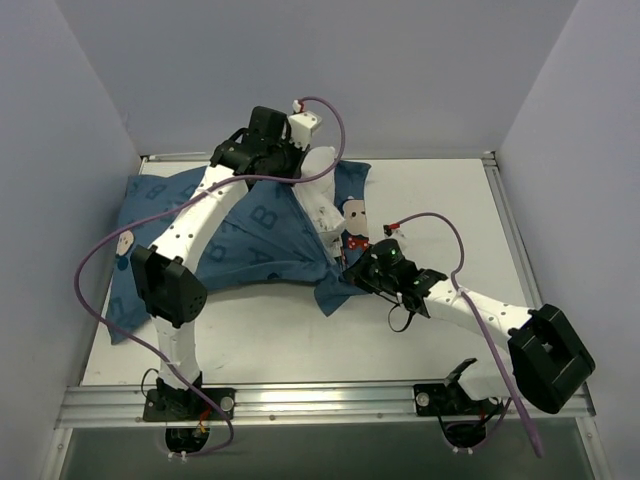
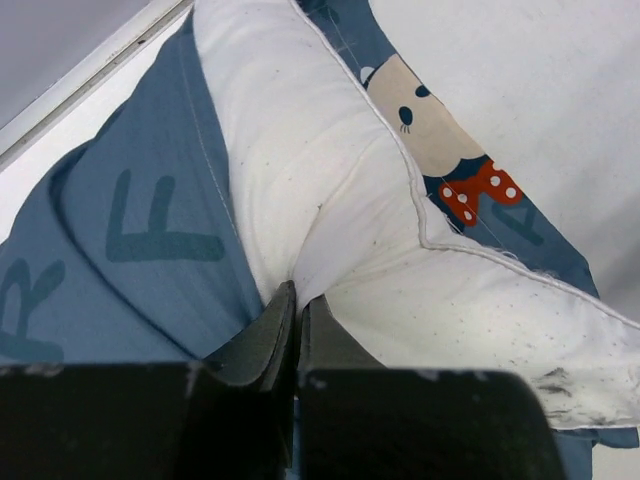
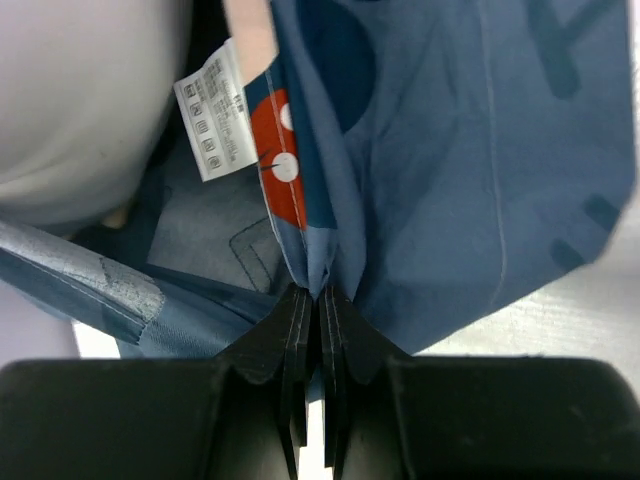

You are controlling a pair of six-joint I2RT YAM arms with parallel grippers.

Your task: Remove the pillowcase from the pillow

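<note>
Plump white stuffed pillow pokes from thin blue letter-printed fabric pillowcase.
Left gripper clamps the pillow's white fabric; right gripper pinches a bunched pillowcase fold.

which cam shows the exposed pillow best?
Left wrist: the pillow shows large mid-frame, with the left gripper pinching it. Top external shows only a white sliver of it. Right wrist: a blurred white bulge top left, probably it.
</note>
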